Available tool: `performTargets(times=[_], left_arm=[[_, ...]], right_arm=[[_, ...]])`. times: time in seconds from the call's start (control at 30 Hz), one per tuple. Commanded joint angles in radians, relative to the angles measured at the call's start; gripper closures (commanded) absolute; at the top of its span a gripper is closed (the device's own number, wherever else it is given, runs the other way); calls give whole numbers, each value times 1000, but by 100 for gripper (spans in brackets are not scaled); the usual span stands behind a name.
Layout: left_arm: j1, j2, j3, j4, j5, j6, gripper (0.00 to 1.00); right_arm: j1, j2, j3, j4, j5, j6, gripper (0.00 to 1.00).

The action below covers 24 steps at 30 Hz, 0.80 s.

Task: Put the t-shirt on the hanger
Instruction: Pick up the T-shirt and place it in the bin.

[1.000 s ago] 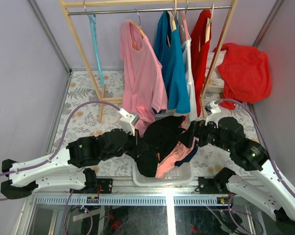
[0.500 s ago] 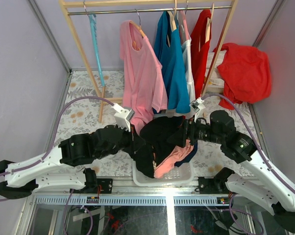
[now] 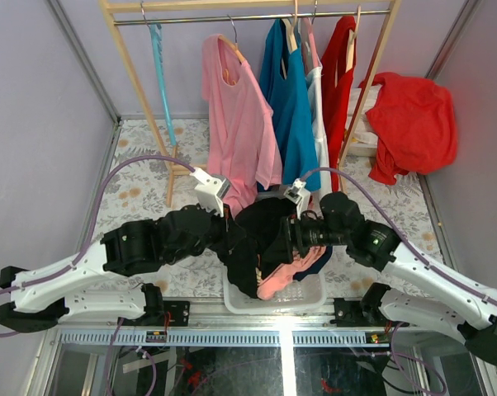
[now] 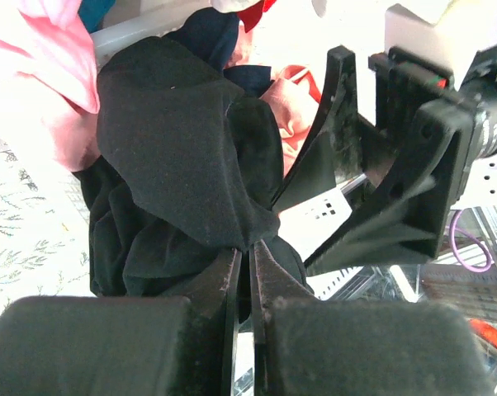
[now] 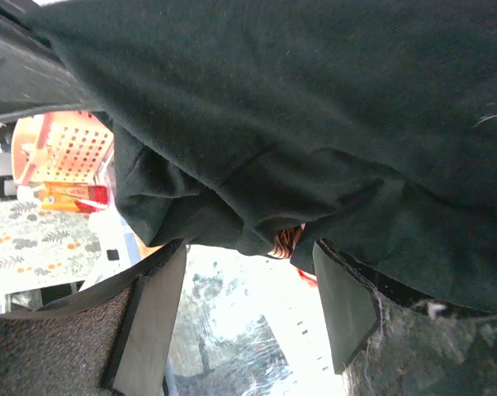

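T-shirt (image 3: 263, 229) hangs bunched above the basket (image 3: 302, 299), pinched in the clenched left end effector (image 4: 250, 254) so the right end effector (image 5: 247, 268), spread wide, can take a fold.

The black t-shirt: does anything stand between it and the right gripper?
Nothing visible does. In the right wrist view the t-shirt fills the space just ahead of the right gripper, whose jaws stand open. The left gripper is shut on the same t-shirt, above the white basket.
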Motion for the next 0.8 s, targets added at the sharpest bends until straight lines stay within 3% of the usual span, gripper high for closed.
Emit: performTargets(times=[0.0,0.17,0.37,0.63,0.77], left_arm=[[-7,-5,51,76,-49,22,100],[-6,3,66,72,-53,31,100],[-6,5,98,57,-58,35,100],[-6,0,135,30,-74,43,100],[-7,-11,161,10,-90,51,100]], right_arm=[[77,16,32,54,80,-16,31],[106,-1,26,51,149,-21,32],[146,4,2,79,268,-13,41],[298,86,47,140,370,-31,44],[371,121,118,59,494,-60,64]])
